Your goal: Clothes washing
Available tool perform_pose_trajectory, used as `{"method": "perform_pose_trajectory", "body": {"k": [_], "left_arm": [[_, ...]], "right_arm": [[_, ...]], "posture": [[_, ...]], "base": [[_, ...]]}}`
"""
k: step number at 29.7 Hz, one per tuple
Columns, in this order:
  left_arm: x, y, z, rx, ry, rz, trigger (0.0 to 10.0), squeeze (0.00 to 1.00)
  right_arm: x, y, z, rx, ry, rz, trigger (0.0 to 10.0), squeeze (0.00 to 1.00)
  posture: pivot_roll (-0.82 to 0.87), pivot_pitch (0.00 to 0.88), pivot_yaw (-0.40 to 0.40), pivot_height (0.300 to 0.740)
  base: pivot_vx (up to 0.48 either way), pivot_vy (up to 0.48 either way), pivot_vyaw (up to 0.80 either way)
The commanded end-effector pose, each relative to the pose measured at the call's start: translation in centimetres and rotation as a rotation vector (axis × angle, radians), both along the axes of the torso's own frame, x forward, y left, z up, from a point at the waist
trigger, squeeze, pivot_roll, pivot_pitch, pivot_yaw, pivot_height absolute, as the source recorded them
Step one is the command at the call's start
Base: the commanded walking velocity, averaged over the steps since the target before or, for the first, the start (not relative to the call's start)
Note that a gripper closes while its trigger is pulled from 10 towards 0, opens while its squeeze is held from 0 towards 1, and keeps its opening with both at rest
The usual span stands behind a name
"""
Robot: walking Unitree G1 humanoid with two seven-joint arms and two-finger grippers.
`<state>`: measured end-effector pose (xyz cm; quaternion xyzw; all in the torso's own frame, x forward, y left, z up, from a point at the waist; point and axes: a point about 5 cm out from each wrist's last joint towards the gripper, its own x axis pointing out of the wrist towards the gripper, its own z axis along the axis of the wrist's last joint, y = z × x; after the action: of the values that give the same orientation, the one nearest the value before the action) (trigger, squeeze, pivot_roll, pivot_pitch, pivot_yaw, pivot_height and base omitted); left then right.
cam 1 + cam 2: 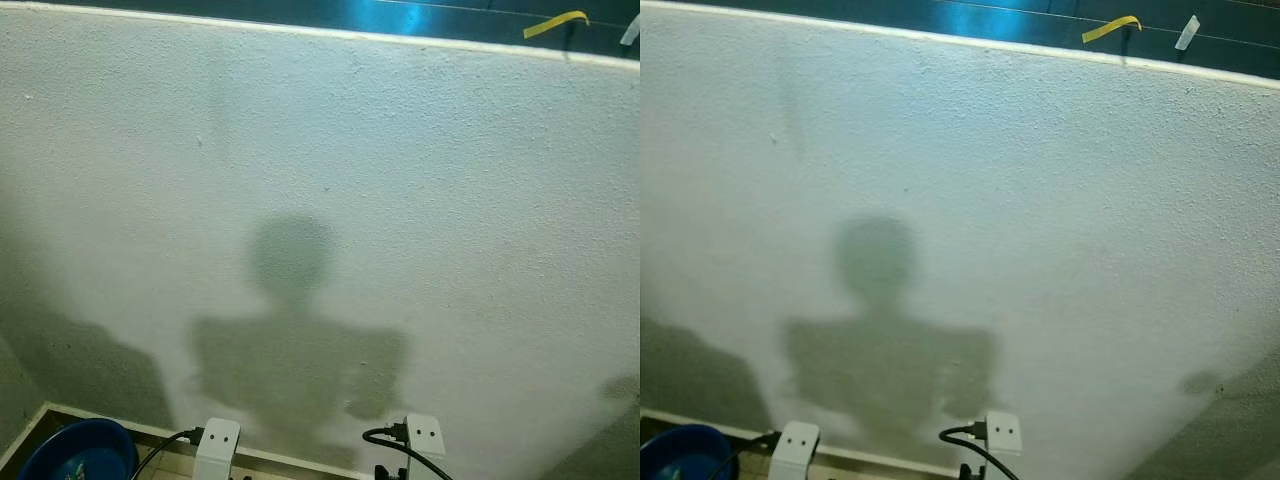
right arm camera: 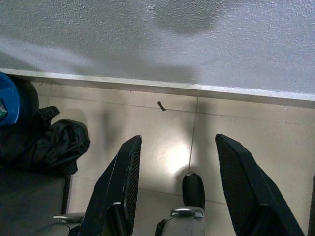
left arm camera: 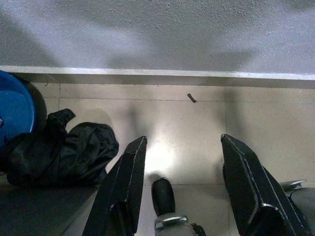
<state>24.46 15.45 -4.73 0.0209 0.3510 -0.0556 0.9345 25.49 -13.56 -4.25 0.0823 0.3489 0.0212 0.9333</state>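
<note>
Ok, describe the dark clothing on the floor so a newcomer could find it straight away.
Start at the white textured wall and drop to the tiled floor at its foot. Beside the blue basin lies a crumpled black garment, touching the basin; it is the only soft, dark heap there.

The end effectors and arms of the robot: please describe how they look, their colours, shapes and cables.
The left end effector and the right end effector each have two long, flat black fingers with ribbed inner faces. In the head view, pale silver wrist blocks carry two dark screws and a black cable.
</note>
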Motion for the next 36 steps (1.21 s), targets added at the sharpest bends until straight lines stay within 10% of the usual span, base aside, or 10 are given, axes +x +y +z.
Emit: {"method": "perform_pose_trajectory", "body": {"k": [1, 36], "left_arm": [[-0.73, -0.17, -0.55, -0.014, 0.029, 0.007, 10.0, 0.00], [-0.78, -0.22, -0.58, -0.012, 0.030, 0.003, 10.0, 0.00]], "right_arm": [[-0.67, -0.05, -0.51, -0.002, 0.026, -0.001, 10.0, 0.00], [-0.63, 0.10, -0.44, -0.008, 0.015, 0.010, 10.0, 0.00]], "posture": [[0.00, 0.039, -0.020, 0.740], [0.01, 0.039, -0.021, 0.740]], "base": [[0.000, 0.000, 0.00], [0.000, 0.000, 0.00]]}}
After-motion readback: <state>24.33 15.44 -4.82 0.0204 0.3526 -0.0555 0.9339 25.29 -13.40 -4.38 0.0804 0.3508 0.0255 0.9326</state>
